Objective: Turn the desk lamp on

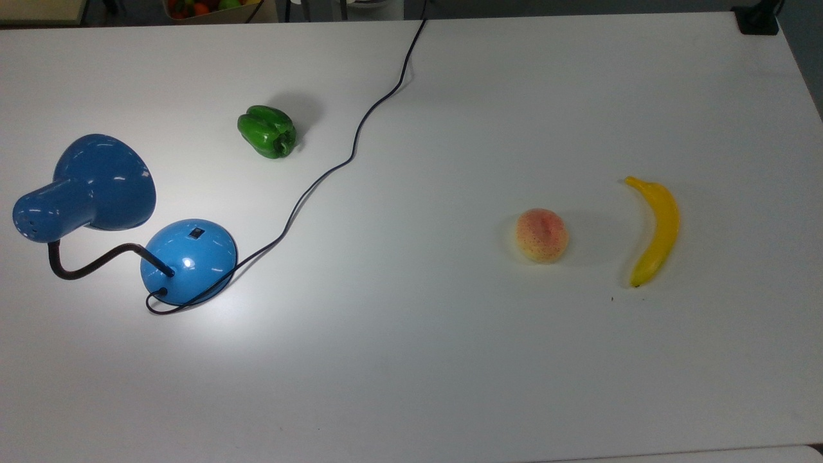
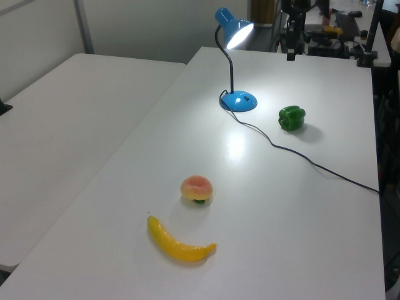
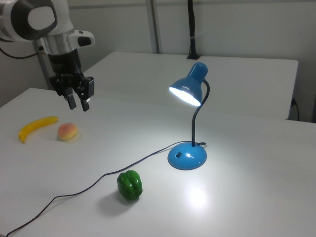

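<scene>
White table (image 1: 450, 360); desk lamp (image 3: 187, 153) lit; claw (image 3: 78, 102) raised, empty.

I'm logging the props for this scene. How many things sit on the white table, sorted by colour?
Blue: 1, the desk lamp
Green: 1, the pepper
Yellow: 1, the banana
Pink-orange: 1, the peach
Total: 4
</scene>
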Robot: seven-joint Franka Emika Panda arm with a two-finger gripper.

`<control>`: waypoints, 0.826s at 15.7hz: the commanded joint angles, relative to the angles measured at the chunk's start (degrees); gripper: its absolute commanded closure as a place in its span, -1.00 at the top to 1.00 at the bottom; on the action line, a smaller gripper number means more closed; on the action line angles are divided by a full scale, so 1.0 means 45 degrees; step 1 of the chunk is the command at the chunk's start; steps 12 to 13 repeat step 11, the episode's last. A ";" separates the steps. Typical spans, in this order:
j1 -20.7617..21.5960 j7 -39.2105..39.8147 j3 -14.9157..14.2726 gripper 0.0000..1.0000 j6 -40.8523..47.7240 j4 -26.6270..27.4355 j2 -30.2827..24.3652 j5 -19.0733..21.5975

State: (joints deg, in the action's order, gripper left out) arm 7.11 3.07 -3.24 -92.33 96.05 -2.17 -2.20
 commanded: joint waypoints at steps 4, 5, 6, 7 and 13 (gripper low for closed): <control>0.0236 0.0236 -0.0199 1.00 0.0380 -0.0834 0.0072 -0.0448; 0.0237 0.0236 -0.0218 1.00 0.0420 -0.0874 0.0092 -0.0448; 0.0237 0.0236 -0.0218 1.00 0.0459 -0.0894 0.0093 -0.0448; 0.0217 0.0236 -0.0238 1.00 0.0537 -0.0933 0.0073 -0.0448; 0.0159 0.0275 -0.0257 1.00 0.0928 -0.0973 0.0034 -0.0448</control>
